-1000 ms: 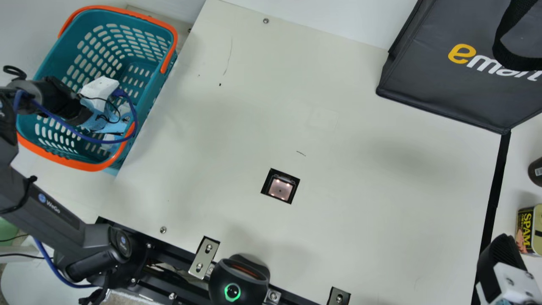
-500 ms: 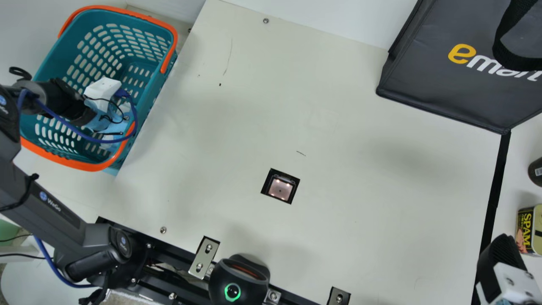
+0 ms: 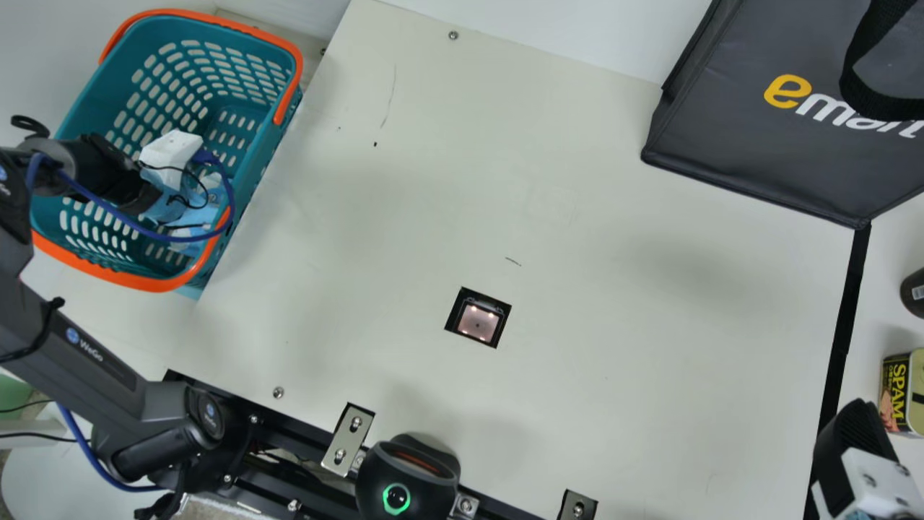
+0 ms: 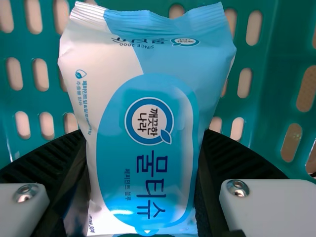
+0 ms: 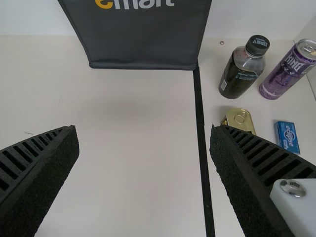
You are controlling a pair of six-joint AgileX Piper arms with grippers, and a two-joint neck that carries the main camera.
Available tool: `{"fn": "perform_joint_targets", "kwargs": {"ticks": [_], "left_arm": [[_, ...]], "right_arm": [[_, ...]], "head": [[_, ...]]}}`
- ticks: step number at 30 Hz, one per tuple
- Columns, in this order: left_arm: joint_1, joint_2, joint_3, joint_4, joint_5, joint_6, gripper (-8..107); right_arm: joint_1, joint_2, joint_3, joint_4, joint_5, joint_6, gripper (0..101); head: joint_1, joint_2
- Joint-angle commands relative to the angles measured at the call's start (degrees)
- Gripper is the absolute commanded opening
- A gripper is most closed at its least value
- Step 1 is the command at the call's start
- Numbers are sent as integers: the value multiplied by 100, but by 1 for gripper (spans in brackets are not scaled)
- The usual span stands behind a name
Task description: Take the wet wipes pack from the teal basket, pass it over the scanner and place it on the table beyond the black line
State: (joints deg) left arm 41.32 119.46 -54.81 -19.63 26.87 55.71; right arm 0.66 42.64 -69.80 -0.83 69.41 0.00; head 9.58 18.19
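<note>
Wipes pack (image 4: 148, 123) pinched, inside teal basket (image 3: 155, 284)

We have the left gripper (image 3: 171, 152) down in the basket, main view. In its wrist view we see the ribbed fingers (image 4: 57, 168) pressed to both sides of the blue-and-white pack, perforated basket wall behind. Right gripper (image 3: 855, 448): near the black line (image 3: 844, 325), empty, fingers spread wide in its wrist view. We mark the scanner window (image 3: 478, 321) in the table between basket and line, lights on. Past the line: dark bottle (image 5: 242, 69), purple can (image 5: 289, 71), squat yellow-topped tin (image 5: 239, 119), small blue box (image 5: 287, 137). Dark bag (image 5: 143, 37) sits at the line's far end.
</note>
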Motion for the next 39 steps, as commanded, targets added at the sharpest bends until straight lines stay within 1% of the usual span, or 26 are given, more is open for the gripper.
{"fn": "perform_joint_targets", "kwargs": {"ticks": [1,13,31,39], "left_arm": [[15,-33,-5,-33,29,-16,-8],[82,-535,-78,-382,279,-20,-8],[212,-1697,-297,-1229,895,59,-8],[237,-2201,-392,-1486,1098,-78,-8]], "right_arm": [[0,0,0,0,0,0,95],[0,0,0,0,0,0,95],[0,0,0,0,0,0,95],[0,0,0,0,0,0,95]], "head": [[-166,23],[-166,23],[-166,23],[-166,23]]}}
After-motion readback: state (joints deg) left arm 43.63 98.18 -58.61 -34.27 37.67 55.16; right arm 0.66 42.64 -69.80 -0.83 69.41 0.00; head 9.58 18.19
